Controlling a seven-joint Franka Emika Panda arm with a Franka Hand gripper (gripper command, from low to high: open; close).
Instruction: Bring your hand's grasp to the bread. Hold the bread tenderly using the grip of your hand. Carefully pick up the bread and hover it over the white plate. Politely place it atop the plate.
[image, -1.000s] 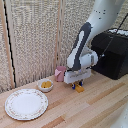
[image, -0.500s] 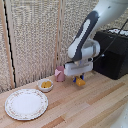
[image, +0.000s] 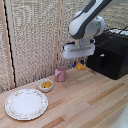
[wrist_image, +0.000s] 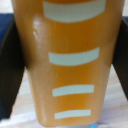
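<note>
The bread (image: 80, 66) is a small golden-orange slab hanging in the air above the wooden table, higher than the pink cup and to the exterior view's right of it. My gripper (image: 79, 61) is shut on it, under the white block of the arm. In the wrist view the bread (wrist_image: 70, 65) fills the picture, orange with pale stripes, and a dark finger (wrist_image: 10, 75) presses on each side. The white plate (image: 26, 104) lies flat on the table at the exterior view's lower left, well away from the gripper, with nothing on it.
A small white bowl (image: 46, 85) with yellow-orange food sits between the plate and a pink cup (image: 60, 74). A big black box (image: 112, 52) stands at the exterior view's right. A woven screen closes off the back.
The gripper has risen from near the table surface with the bread in it and shifted slightly to the exterior view's right. The plate, bowl and cup have not moved.
</note>
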